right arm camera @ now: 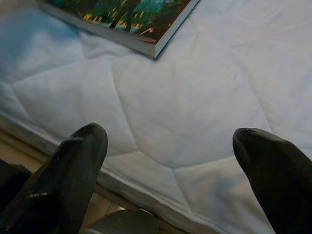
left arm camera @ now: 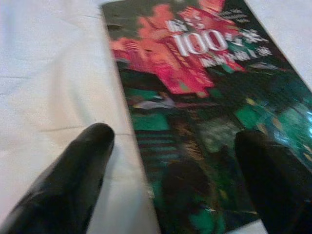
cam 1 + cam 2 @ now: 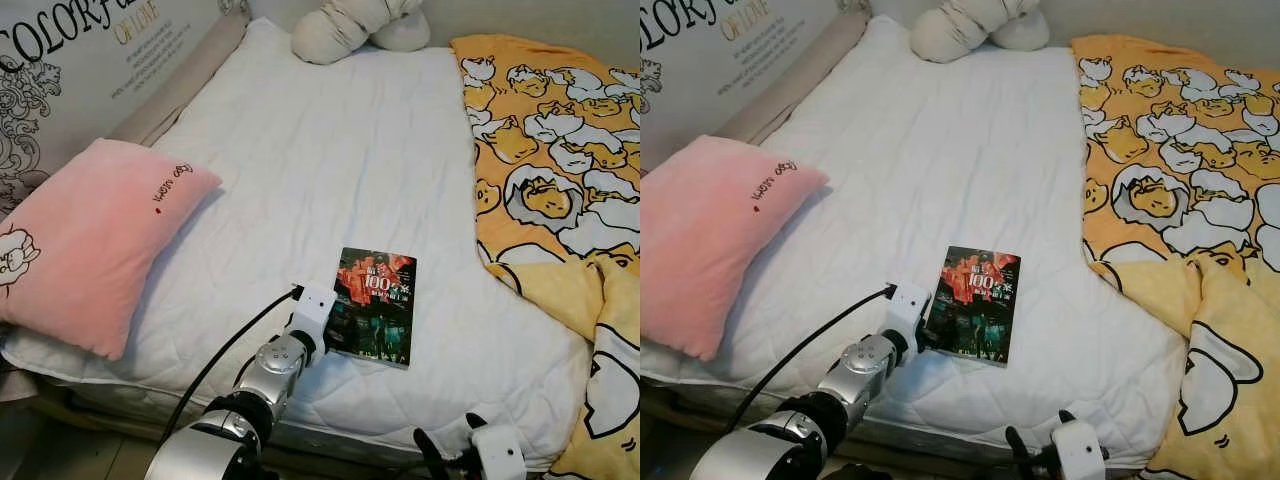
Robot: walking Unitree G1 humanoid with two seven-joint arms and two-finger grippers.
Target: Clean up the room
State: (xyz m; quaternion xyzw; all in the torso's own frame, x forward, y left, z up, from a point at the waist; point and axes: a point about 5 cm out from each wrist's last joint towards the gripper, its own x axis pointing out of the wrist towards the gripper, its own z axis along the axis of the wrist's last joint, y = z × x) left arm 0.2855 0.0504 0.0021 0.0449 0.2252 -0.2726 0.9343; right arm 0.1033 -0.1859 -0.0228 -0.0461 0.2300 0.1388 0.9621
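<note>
Left pincer (image 2: 173,146) spread, straddling left edge of book (image 3: 376,303) at lower centre on bed (image 3: 330,170); right pincer (image 1: 170,146) spread, bottom right

The dark paperback book with a red and green cover (image 3: 376,305) bears a large white "100", while the white wall poster with black ornate lettering (image 3: 70,60) at ten o'clock reads "COLORFUL" and "OF LOVE".

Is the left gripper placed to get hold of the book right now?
Probably yes. The left gripper is open at the left edge of the book, one finger over the cover, the other over the white mattress. Nothing lies between them.
</note>
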